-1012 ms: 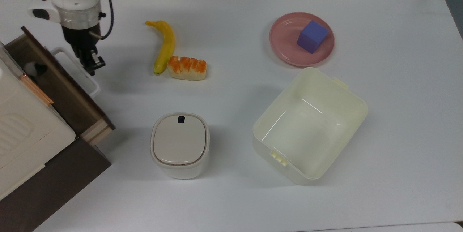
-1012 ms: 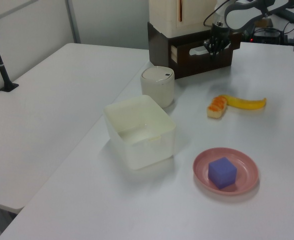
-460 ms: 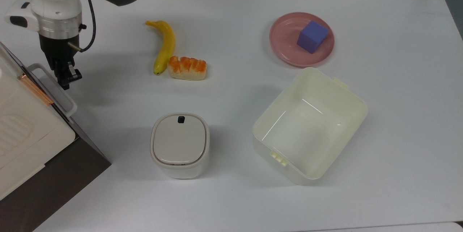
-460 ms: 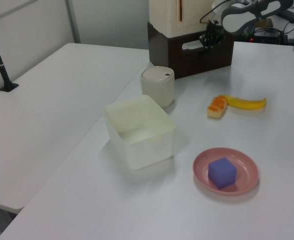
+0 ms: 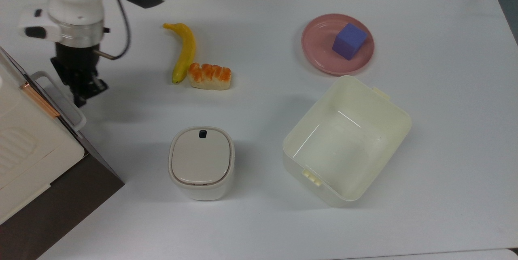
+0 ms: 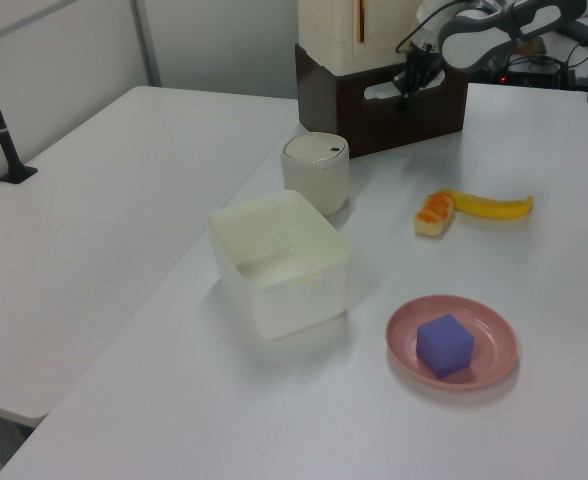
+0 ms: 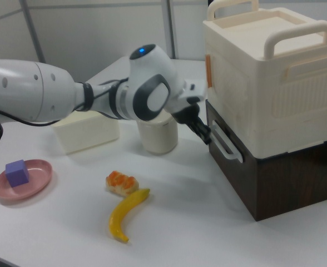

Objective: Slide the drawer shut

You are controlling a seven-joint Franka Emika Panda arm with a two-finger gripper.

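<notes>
Reading the gripper [image 5: 85, 92] first — we see its dark fingers together with nothing between them, tips just beside the white bar handle [image 5: 60, 98]; contact we cannot confirm. In the right view the gripper [image 7: 204, 133] sits at the handle's far end. The drawer [image 7: 230, 161] lies flush in the dark brown cabinet [image 7: 280, 178] at the top view's left, beneath the cream case [image 7: 269, 78]. Its front faces the table [image 5: 259, 219] — handle running along the front, level.
</notes>
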